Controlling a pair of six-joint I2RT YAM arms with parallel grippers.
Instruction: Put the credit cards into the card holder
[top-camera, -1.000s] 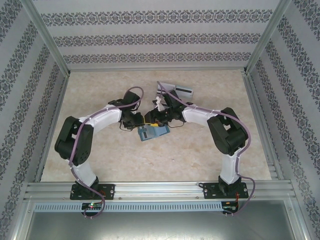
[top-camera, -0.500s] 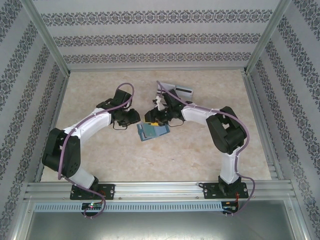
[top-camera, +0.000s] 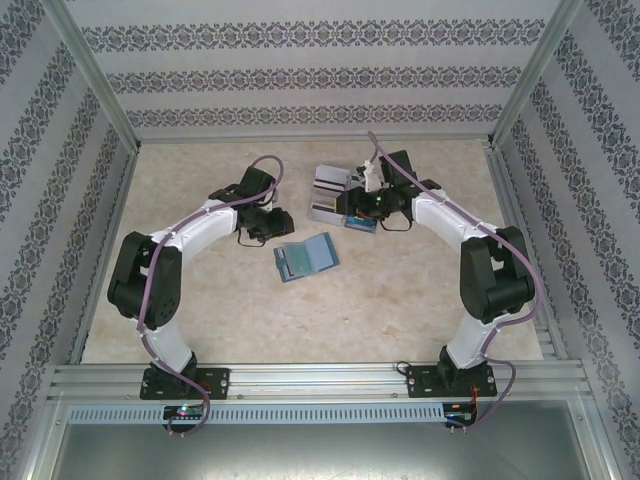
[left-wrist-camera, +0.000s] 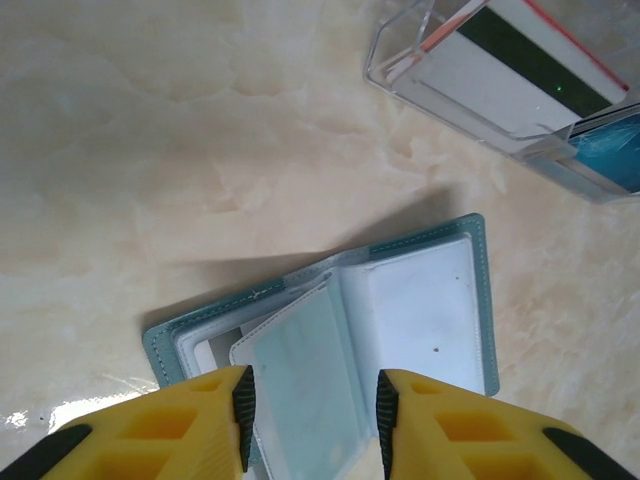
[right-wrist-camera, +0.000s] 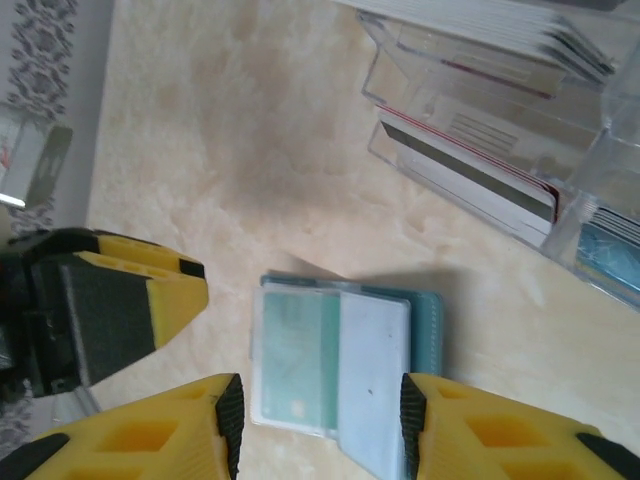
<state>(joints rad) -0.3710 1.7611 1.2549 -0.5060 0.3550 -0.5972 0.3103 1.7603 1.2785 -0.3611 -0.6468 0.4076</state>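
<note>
**Both grippers empty beside open card holder**

The left gripper (left-wrist-camera: 313, 410) and right gripper (right-wrist-camera: 320, 430) each stand with jaws apart, gripping nothing. The card holder (top-camera: 306, 258) lies open on the table (top-camera: 400, 300). The wrist views reveal its clear sleeves and the credit cards (left-wrist-camera: 500, 80) racked in a clear stand (left-wrist-camera: 395, 55) — their print too small to read.

Spread card holder (left-wrist-camera: 420, 310) beyond parted hand (left-wrist-camera: 312, 392)
</note>
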